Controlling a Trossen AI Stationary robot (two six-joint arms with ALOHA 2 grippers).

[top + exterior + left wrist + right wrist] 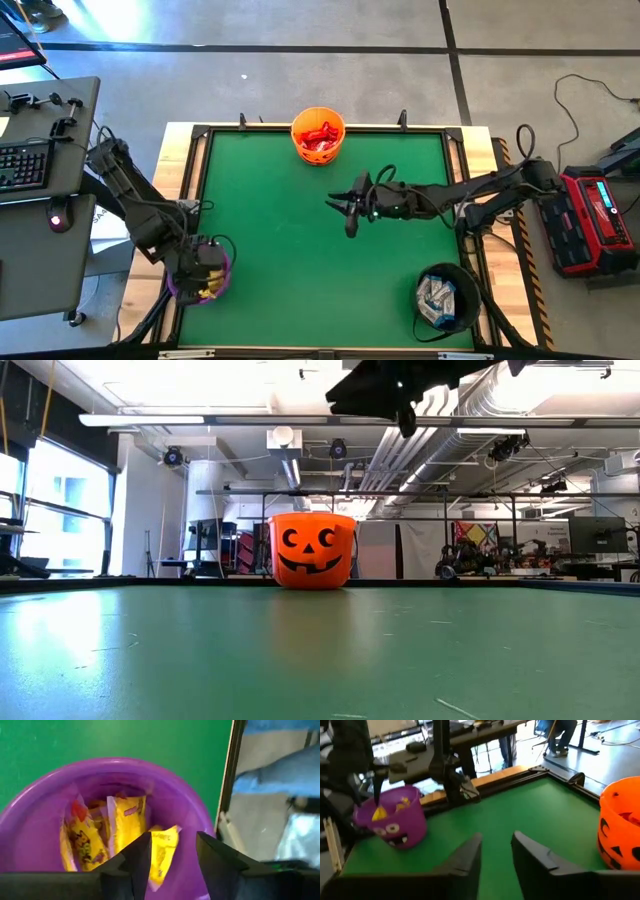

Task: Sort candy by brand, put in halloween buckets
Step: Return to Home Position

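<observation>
Left hand hangs open and empty straight over the purple bucket at the table's left corner by its own base, yellow candy directly below, so I'd lift straight up; right hand open mid-table.

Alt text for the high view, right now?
Green table: orange bucket of red candy at top edge, black bucket of white-blue candy bottom right, purple bucket bottom left under the left pincer. The right pincer hangs open mid-table.
</observation>
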